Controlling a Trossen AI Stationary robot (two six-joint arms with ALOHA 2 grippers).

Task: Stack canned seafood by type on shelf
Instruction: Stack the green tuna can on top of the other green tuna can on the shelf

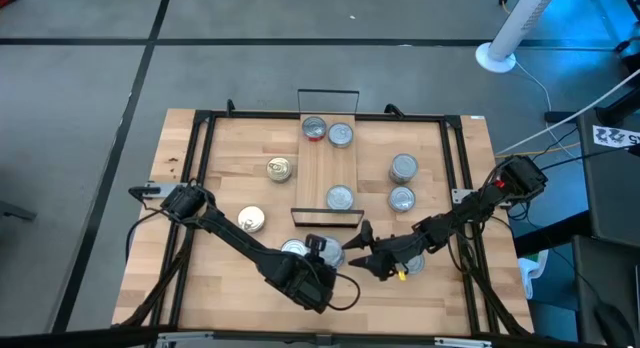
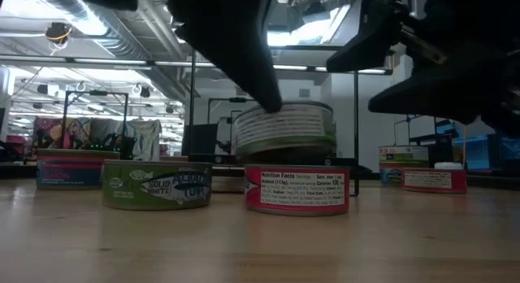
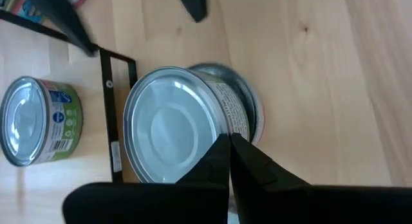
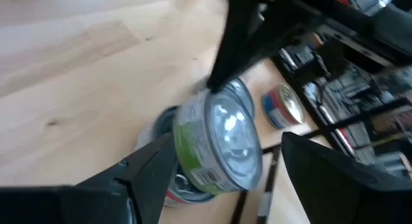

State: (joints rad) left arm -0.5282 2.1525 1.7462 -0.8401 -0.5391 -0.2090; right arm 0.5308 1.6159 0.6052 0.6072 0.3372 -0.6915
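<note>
1. The left gripper (image 3: 228,141) has its fingers pressed together, holding the upper tin. Its tip is on the rim of the upper tin (image 3: 170,127).
2. The upper tin has a green label and is held tilted above a lower tin (image 2: 296,189) with a red label. The lower tin is on the table (image 1: 230,148), just off the near short end of the shelf (image 1: 325,168).
3. The right gripper (image 4: 228,143) has its fingers wide apart, one on each side of the upper tin. It does not grip the tin.
4. Edges: the shelf's black wire frame runs just beside the lower tin. The table's black rail runs along both sides and the far edge.
5. Open room: bare wood at the near left corner and the far left, and a strip along the shelf's middle. The near centre is crowded by both arms.
6. Count on the shelf: three tins. There is a pair (image 1: 341,135) at the far end, one with red on it, and a single tin (image 1: 340,197) at the near end.
7. Count on the table clear of the arms: two gold-topped tins (image 1: 279,169) left of the shelf and two silver-topped tins (image 1: 403,167) right of it.
8. More tins sit partly under the grippers. I cannot count them exactly.
</note>
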